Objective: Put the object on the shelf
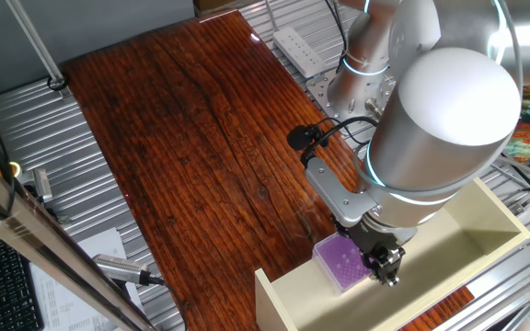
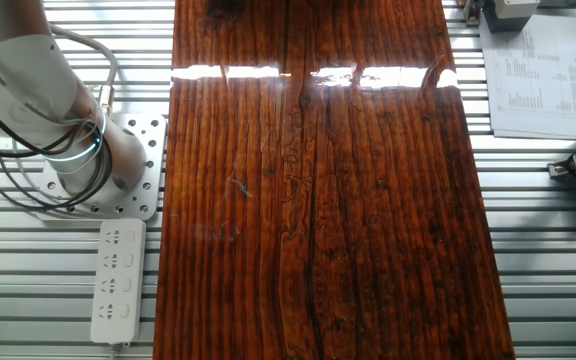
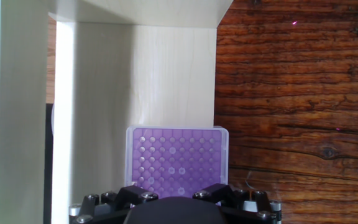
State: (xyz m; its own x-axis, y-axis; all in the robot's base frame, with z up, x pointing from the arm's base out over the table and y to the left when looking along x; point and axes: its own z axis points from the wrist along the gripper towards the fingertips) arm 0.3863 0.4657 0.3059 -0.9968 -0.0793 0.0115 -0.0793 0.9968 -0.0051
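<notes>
The object, a flat translucent purple box with pale dots, lies inside the cream shelf at the near edge of the wooden table. In the hand view the box sits against the shelf's pale panel. Its near end is hidden under my gripper. The jaws stand wide, one at each side of that end, and are not closed on the box. In one fixed view my gripper is at the box's right end, inside the shelf. Neither shows in the other fixed view.
The dark wooden tabletop stretches away from the shelf. A white power strip and the arm's base are beside the table. A printed sheet lies on the metal frame at the far side.
</notes>
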